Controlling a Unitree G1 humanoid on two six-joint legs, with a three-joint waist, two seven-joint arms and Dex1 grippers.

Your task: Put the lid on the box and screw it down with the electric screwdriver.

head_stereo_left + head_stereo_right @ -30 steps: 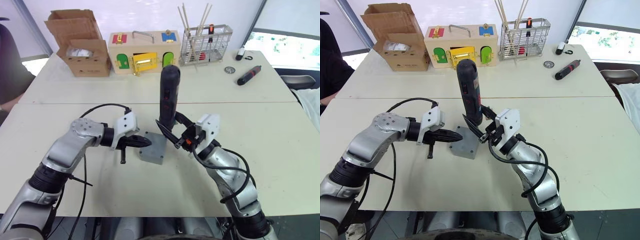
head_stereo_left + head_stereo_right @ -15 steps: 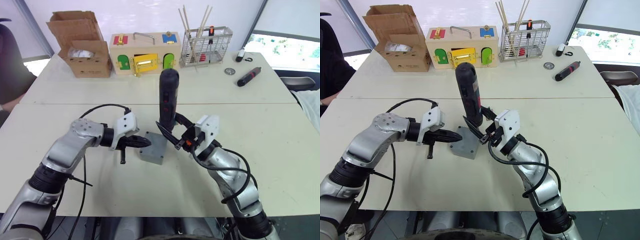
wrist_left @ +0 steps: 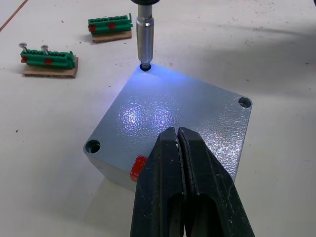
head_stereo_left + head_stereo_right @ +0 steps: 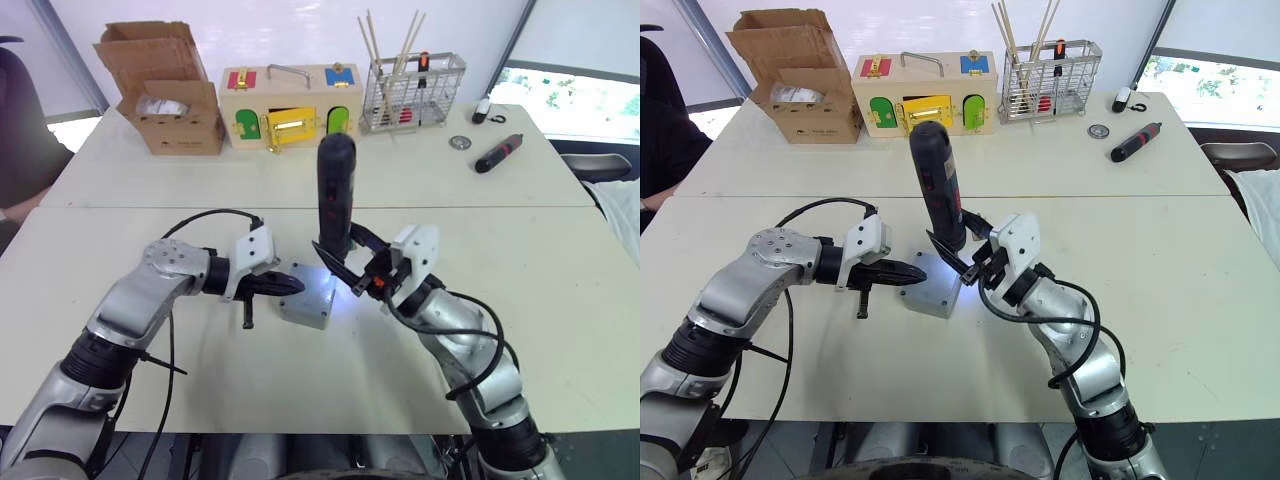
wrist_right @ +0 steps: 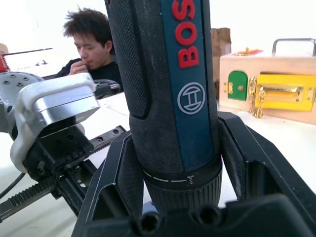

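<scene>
Lid [image 3: 177,118] sits flush on the box [image 4: 305,297], mid-worktop [image 4: 560,260]. Right hand [image 4: 352,270] clamps the electric screwdriver [image 4: 335,195] low on its stiff, top-heavy body, bit in a corner hole. Left hand [image 3: 178,148], fingers closed and empty, presses the light, slippery lid. Bright, cluttered room.

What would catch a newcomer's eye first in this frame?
The electric screwdriver stands upright mid-table in the right gripper, its bit in a corner hole of the grey lid, which it lights blue. The shut left gripper presses on the lid's opposite edge.
</scene>
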